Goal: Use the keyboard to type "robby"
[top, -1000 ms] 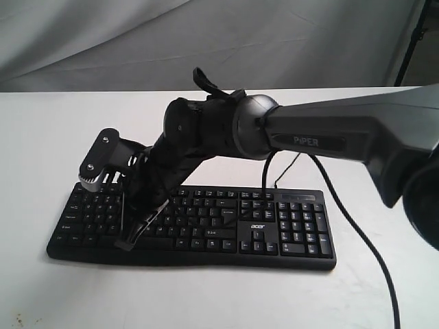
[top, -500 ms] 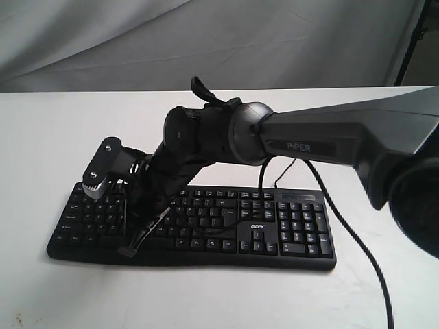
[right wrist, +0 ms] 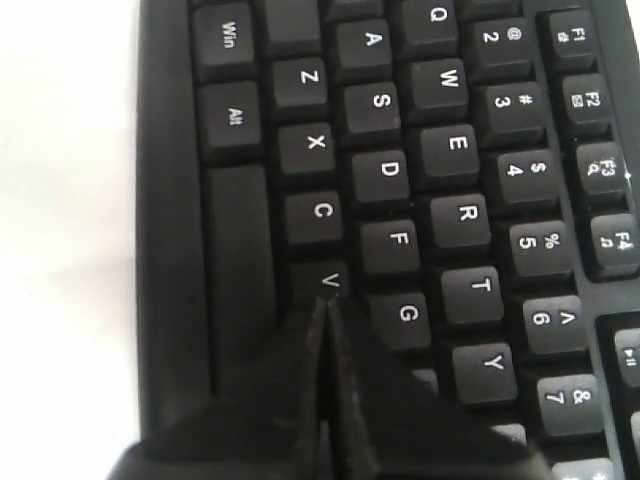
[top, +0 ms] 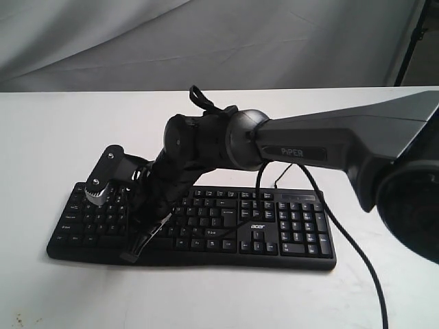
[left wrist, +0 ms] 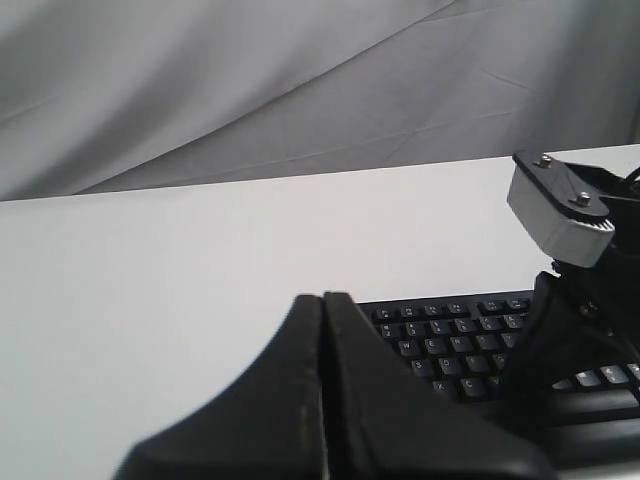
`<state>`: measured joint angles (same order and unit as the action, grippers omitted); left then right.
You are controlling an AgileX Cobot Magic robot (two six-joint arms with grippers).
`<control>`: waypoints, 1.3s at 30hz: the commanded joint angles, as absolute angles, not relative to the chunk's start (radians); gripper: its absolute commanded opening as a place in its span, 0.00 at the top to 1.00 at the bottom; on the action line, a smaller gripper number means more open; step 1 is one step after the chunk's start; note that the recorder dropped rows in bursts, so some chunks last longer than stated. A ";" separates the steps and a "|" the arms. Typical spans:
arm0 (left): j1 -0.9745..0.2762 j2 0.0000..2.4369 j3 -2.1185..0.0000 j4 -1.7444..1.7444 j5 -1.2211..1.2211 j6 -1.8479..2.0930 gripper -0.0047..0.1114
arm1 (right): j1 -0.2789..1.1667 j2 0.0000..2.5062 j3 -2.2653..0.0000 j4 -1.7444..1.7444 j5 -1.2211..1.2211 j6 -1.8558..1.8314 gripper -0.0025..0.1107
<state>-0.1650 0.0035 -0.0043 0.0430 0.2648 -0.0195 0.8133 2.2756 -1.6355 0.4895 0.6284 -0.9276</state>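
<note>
Keyboard [top: 274, 229], wide black plastic with white-lettered keys, lies flat on white table [top: 41, 137], grey cloth backdrop [top: 137, 41] behind. Dark grey right arm [top: 343, 133], marked "PiPER", hides left-centre keys. Right gripper [right wrist: 325, 310] pinched together, empty, tip at V. Left gripper [left wrist: 322, 305] likewise closed, empty. Logo: "acer".

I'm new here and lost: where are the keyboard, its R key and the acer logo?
Wide black plastic keyboard [top: 206, 219]: exterior view, middle key rows.
Black square R key [right wrist: 466, 213]: right wrist view, key top.
Small white acer logo [top: 257, 227]: exterior view, its lettering.
</note>
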 commanded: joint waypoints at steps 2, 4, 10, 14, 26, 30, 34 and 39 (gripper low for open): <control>-0.171 0.000 0.000 0.048 0.259 -0.022 0.96 | 0.815 2.257 -1.641 0.482 0.633 -0.928 0.98; -0.171 0.000 0.000 0.048 0.259 -0.022 0.96 | 0.815 2.243 -1.641 0.482 0.630 -0.928 0.98; -0.171 0.000 0.000 0.048 0.259 -0.022 0.96 | 0.814 2.229 -1.641 0.473 0.611 -0.928 0.98; -0.171 0.000 0.000 0.048 0.259 -0.022 0.96 | 0.803 2.227 -1.641 0.473 0.607 -0.928 0.98; -0.171 0.000 0.000 0.048 0.259 -0.022 0.96 | 0.758 2.231 -1.678 0.482 0.617 -0.938 0.98; -0.171 0.000 0.000 0.048 0.259 -0.022 0.96 | 0.747 2.253 -1.712 0.482 0.643 -0.938 0.98; -0.171 0.000 0.000 0.048 0.259 -0.022 0.96 | 0.742 2.276 -1.730 0.482 0.657 -0.942 0.98; -0.171 0.000 0.000 0.048 0.259 -0.022 0.96 | 0.742 2.296 -1.746 0.490 0.675 -0.954 0.98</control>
